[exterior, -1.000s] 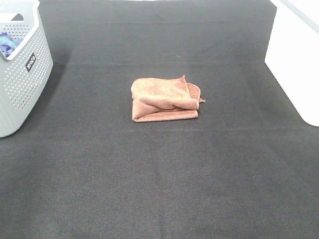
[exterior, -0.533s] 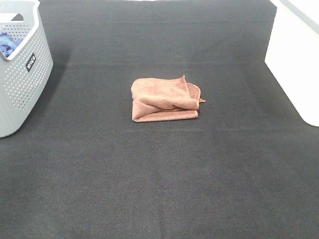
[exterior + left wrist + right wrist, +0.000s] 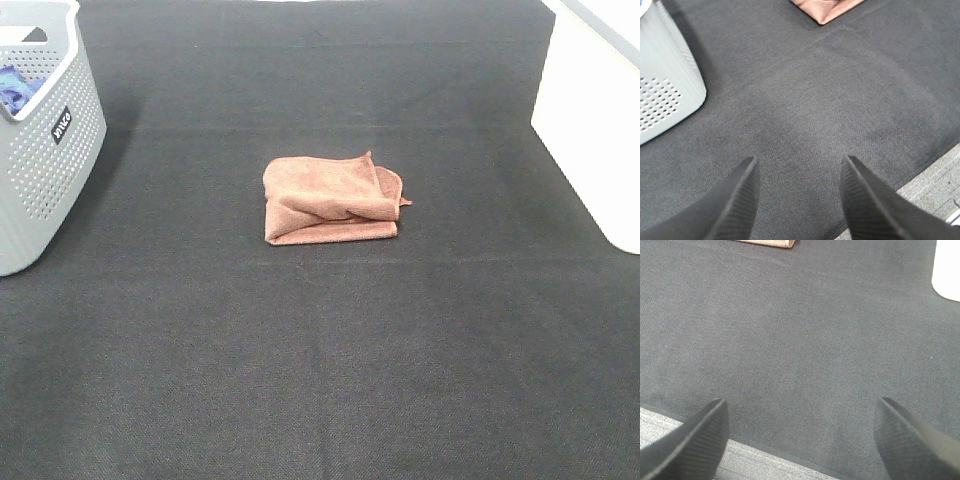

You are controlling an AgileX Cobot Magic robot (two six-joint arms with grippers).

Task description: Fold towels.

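In the middle of the dark mat (image 3: 320, 350) lies the towel (image 3: 330, 198), a reddish-brown cloth bunched into a rough, uneven fold, with one flap draped over the top and a small corner poking out on its right side. It sits well apart from both of my grippers, neither of which shows in the high view. My left gripper (image 3: 799, 200) hangs over bare mat at the near side, its two dark fingers (image 3: 735, 205) spread with nothing between them; from that wrist I see only a corner of the towel (image 3: 827, 7) far ahead and the wall of the grey basket (image 3: 665, 95) off to the left. My right gripper (image 3: 800, 440) also hangs over bare mat near the mat's near edge, its fingers (image 3: 690, 442) spread wide and empty, with a sliver of the towel's edge (image 3: 767, 242) far ahead. The grey perforated basket (image 3: 45, 150) stands at the far left of the mat with a blue cloth (image 3: 15, 88) inside it. A white box (image 3: 590, 120) stands at the far right.
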